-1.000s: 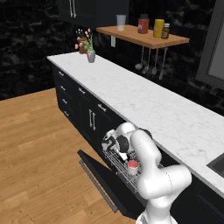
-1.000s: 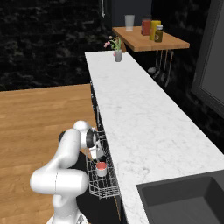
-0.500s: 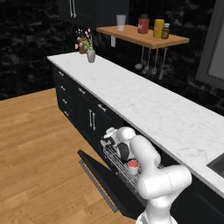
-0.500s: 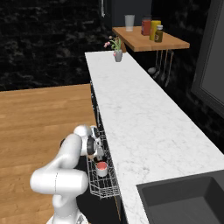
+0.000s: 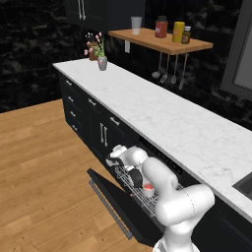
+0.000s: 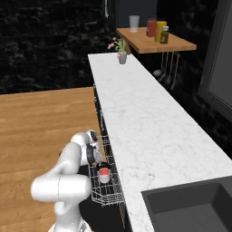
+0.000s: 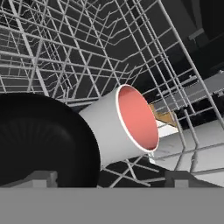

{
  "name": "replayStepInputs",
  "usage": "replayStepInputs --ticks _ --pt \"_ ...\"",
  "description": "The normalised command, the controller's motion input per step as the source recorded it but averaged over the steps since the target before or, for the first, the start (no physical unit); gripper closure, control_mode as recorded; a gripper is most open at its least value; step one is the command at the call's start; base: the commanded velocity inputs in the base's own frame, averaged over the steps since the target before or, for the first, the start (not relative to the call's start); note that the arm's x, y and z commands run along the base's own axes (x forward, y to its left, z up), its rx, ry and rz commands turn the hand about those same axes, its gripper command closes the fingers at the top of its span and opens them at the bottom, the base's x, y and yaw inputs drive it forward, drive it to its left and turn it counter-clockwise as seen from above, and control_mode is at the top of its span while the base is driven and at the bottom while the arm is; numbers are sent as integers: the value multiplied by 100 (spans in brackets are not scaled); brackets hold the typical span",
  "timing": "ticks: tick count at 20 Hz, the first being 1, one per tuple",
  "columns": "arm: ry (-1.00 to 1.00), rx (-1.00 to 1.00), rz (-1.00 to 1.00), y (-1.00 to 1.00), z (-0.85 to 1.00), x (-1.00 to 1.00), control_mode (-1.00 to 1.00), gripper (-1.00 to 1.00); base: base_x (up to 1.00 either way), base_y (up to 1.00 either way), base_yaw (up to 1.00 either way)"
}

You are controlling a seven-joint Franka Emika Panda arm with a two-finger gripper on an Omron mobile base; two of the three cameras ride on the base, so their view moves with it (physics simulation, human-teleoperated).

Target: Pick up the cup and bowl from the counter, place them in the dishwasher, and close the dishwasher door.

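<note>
Both dishes sit in the dishwasher's wire rack (image 6: 107, 192): the cup (image 7: 122, 124) lies at the centre of the hand view, red mouth (image 7: 137, 117) facing right, the black bowl (image 7: 41, 140) at lower left, touching it. The claw (image 7: 109, 178) hovers just above; whether it grips the bowl cannot be told. Loading looks unfinished, so the next move is probably settling the bowl in the rack.

Your pincer (image 7: 109, 179) is hemmed in the rack (image 7: 78, 52): bowl (image 7: 39, 140) and cup (image 7: 124, 124) directly ahead, wires all around.
</note>
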Motion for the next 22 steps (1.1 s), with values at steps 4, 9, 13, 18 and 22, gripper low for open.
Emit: replayStepInputs --ticks 4,9,13,18,22 --pt "0 -7 -1 42 60 -36 -100 -100 0 0 0" --pt "-15 -8 0 31 68 -46 -100 -100 0 0 0" --pt "-52 -8 12 6 40 -76 -100 -100 0 0 0" --pt "-66 0 16 0 53 -80 -100 -100 0 0 0" --pt "-72 0 20 -3 57 -92 -100 -100 0 0 0"
